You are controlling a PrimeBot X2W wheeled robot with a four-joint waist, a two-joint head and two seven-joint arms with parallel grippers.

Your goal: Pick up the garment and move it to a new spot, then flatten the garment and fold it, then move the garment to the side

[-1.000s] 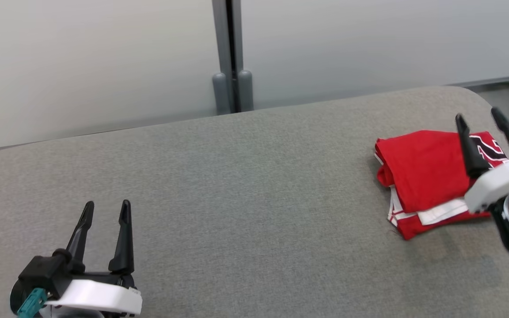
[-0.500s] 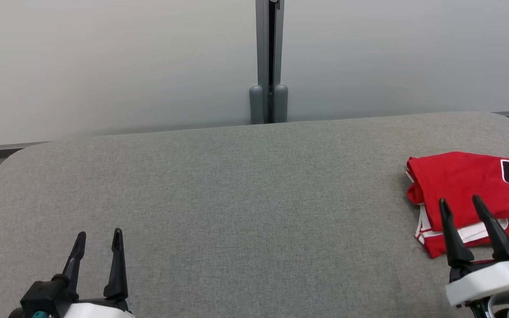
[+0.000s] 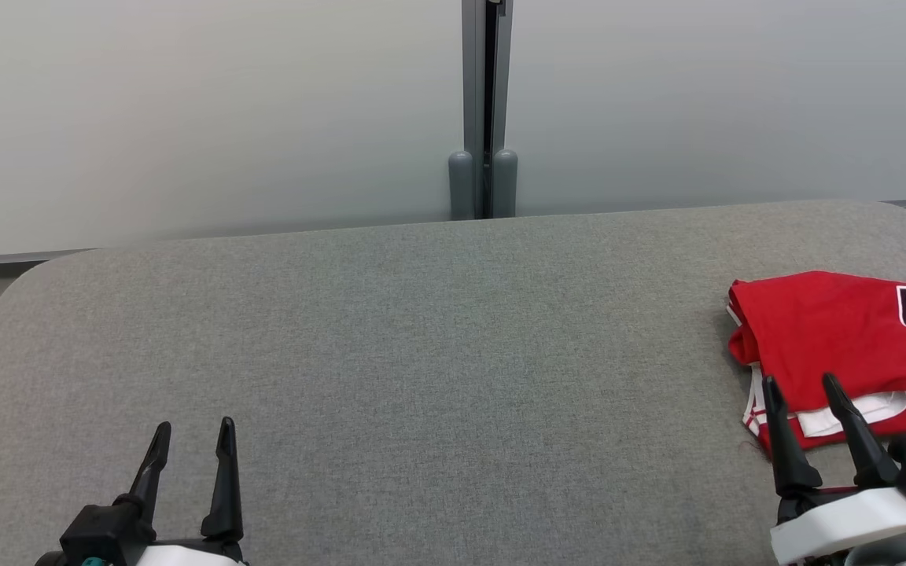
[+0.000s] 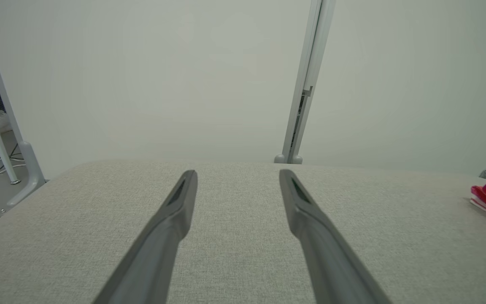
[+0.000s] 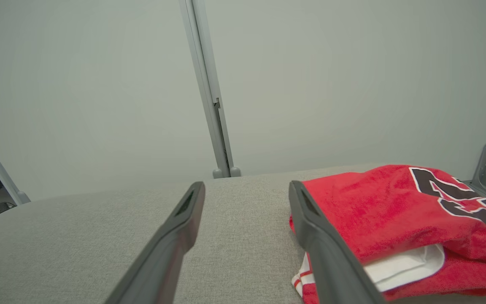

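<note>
The grey padded surface (image 3: 437, 354) lies mostly bare. The one thing on it is the red jersey (image 3: 830, 338), folded into a thick bundle at about 3 o'clock, hard toward the right side and running out of the head view there. It looks folded and set aside, so I judge the job near its close; what remains is to leave the bundle undisturbed.

The worry is the right end effector (image 3: 801, 380) at 5 o'clock. Its fingers are spread wide with nothing between them, and in the head view their tips overlap the jersey's near edge. In the right wrist view one finger (image 5: 310, 223) stands just beside the bundle's corner; I cannot tell if it touches. A swing toward 3 o'clock could catch the cloth, pull the fold open or push it toward the surface's edge.

The left end effector (image 3: 193, 426), at 7 o'clock, is likewise spread and empty, well apart from the cloth.

A white layer (image 3: 854, 413) pokes from the fold; that loose lip would snag first.
</note>
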